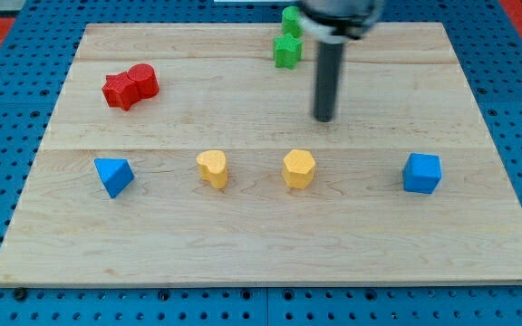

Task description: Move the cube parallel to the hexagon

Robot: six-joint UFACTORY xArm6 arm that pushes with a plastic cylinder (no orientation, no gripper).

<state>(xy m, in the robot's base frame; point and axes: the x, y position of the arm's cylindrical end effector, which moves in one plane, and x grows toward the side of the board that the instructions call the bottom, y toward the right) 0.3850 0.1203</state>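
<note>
A blue cube (421, 173) sits at the view's right on the wooden board (270, 244). A yellow hexagon (299, 168) sits near the middle, in the same row. My tip (323, 118) is the lower end of a dark rod; it stands above and slightly right of the hexagon, apart from it, and well to the left of the cube, touching no block.
A yellow heart-like block (213, 168) and a blue triangular block (114, 175) lie in the same row to the left. Two red blocks (130, 86) touch at upper left. Two green blocks (288, 39) sit at the top, left of the rod.
</note>
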